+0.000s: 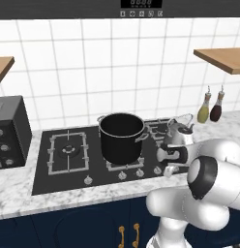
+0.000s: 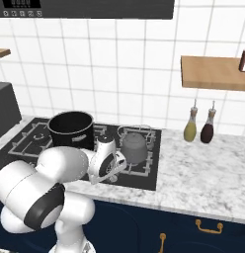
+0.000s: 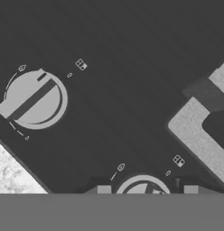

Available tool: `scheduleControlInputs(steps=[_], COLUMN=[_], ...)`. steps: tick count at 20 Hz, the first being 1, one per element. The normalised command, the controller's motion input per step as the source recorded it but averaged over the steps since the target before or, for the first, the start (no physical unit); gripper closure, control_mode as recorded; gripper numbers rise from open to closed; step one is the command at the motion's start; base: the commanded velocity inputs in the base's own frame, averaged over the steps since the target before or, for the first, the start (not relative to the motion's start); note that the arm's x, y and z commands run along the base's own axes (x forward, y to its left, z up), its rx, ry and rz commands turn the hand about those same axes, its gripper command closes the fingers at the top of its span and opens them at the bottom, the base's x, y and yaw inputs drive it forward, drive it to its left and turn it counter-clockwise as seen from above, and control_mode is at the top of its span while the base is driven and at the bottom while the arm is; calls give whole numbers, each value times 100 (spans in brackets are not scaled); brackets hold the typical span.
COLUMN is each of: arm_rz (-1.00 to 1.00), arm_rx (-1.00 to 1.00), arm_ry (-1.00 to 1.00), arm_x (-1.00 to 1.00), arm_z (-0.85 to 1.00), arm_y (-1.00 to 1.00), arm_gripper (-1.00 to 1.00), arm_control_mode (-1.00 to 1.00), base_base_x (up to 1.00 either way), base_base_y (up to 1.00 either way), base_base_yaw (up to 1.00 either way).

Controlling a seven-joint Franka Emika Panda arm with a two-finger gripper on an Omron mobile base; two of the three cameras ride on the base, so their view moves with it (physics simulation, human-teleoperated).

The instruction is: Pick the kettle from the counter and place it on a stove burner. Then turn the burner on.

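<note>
Marble worktop [image 1: 15,189] over dark navy cabinets [image 2: 193,232], carrying a black cooktop [image 1: 42,164] set against a white tiled wall [image 1: 117,68]. The white robot arm [image 1: 209,189] bends low over the cooktop's front right corner, its wrist turned down toward the row of knobs along the front edge. A large black stockpot [image 1: 121,137] stands on the middle grate, just left of the kettle. A dark appliance [image 1: 10,131] sits on the worktop at the far left, and wooden shelves [image 2: 213,73] hang on the wall to either side. The kettle [image 2: 134,146], small, squat and grey with a thin arched handle, stands upright on the nearer right-hand stove burner [image 2: 144,168], apart from the arm's wrist, which lies just in front of it. Two bottles [image 2: 198,126], one yellow-green and one dark red, stand on the worktop by the wall to the right of the cooktop. In the hand view, the tool [image 3: 145,190] hangs directly over a round grey knob [image 3: 143,186] at the cooktop's front edge, one finger tip on each side of it and not visibly pressing it; whether the tool is clenched on the knob or released cannot be told. A second knob [image 3: 36,100] with a raised bar across it lies farther along the row, and a corner of a grey grate [image 3: 197,135] shows at the right.
</note>
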Motion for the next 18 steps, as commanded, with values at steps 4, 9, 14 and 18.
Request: scheduleControlInputs(steps=[4,9,14,18], arm_rz=[16,8,4,0], arm_rx=[0,0,0,0], arm_ry=[-6,-1,0,0], arm_x=[-36,-9,0,0], arm_z=[3,16,10,4], arm_y=[0,0,0,0], arm_gripper=[100,100,100,-100], arm_control_mode=[-100,-100,-100,-100], base_base_x=[0,0,0,0], base_base_y=[0,0,0,0], base_base_yaw=[0,0,0,0])
